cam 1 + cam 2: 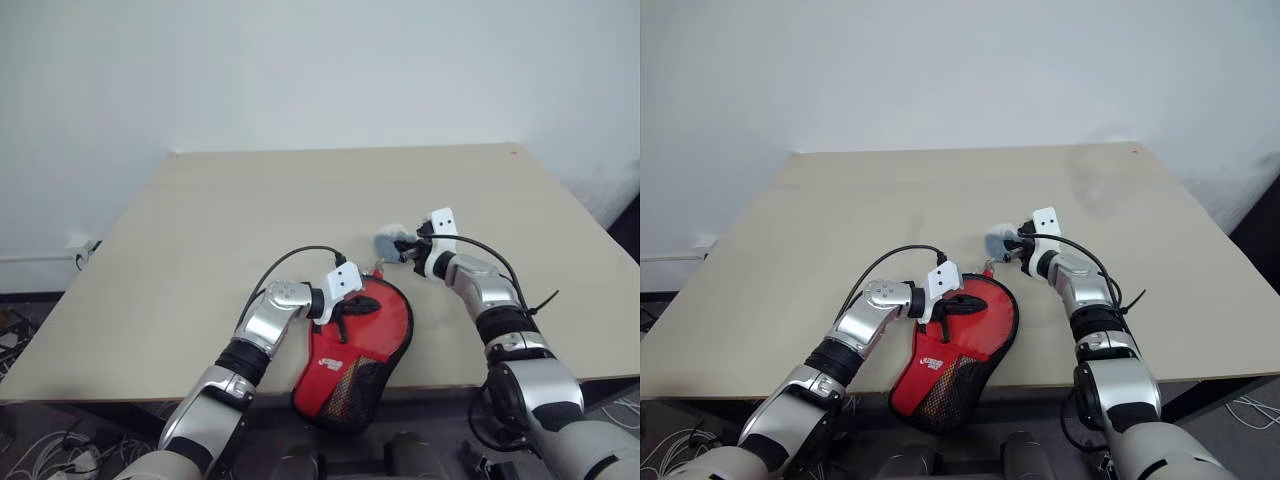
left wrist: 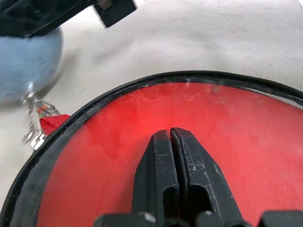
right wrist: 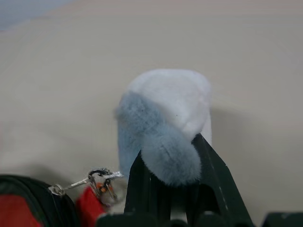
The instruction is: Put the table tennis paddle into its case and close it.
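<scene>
Paddle (image 1: pixel 372 318) inside case (image 1: pixel 345 400) (red shows through window); my left gripper (image 2: pixel 170 135) clenched, pressing window; my right gripper (image 3: pixel 171 156) grasping puff (image 3: pixel 163 123).

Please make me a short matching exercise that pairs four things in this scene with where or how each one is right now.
Things:
1. table tennis paddle
2. left gripper
3. grey-blue puff
4. right gripper

States:
a. shut, pressing on the case's clear window
b. pinched between two black fingers, above the table
c. inside the case, red face showing through the window
d. shut on the puff, beside the case's rounded end

Pairs: 1-c, 2-a, 3-b, 4-d
</scene>
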